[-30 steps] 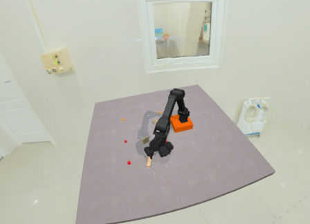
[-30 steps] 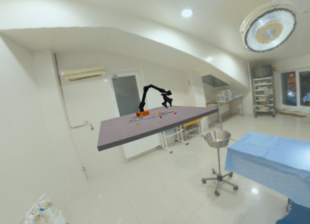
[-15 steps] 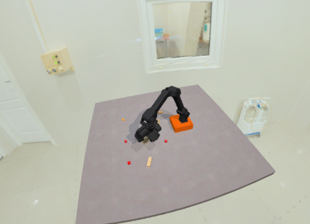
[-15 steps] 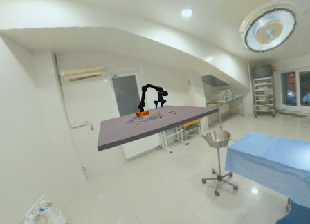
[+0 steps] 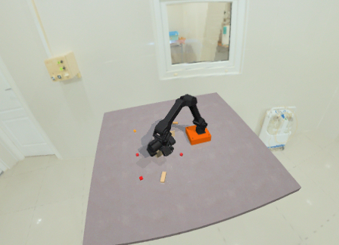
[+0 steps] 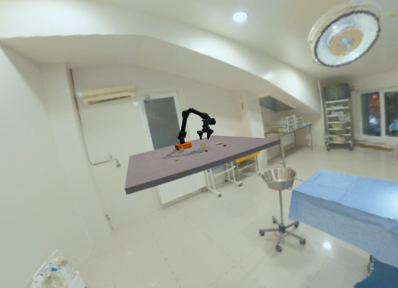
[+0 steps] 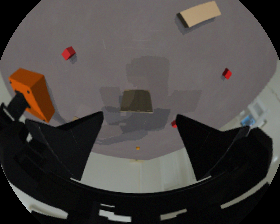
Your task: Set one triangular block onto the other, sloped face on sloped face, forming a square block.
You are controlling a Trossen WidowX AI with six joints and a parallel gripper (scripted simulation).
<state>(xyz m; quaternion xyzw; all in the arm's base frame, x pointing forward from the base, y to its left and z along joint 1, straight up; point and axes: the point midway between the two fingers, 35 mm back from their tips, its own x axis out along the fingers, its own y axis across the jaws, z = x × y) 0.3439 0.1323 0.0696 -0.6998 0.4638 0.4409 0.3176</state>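
Observation:
One tan triangular block (image 5: 159, 155) (image 6: 202, 147) (image 7: 136, 101) stands on the table (image 5: 212, 195) (image 6: 151, 172) (image 7: 111, 30) under my gripper; it is shaded in the wrist view and partly hidden by the hand in the top view. The other triangular block (image 5: 172, 134) (image 6: 180, 149) stands apart, nearer the arm's base, partly behind the arm in the top view; I cannot make it out in the wrist view. My gripper (image 5: 160, 152) (image 6: 205, 138) (image 7: 140, 116) is open and empty, above the first block, touching nothing.
A flat tan bar (image 5: 163, 177) (image 7: 200, 14) lies toward the front. Red cubes (image 5: 181, 154) (image 5: 137, 154) (image 5: 141, 178) lie around the first block. A small orange piece (image 5: 135, 131) (image 7: 137, 148) lies farther back, and a thin orange piece (image 5: 175, 122) near the orange base (image 5: 198, 135) (image 7: 33, 92).

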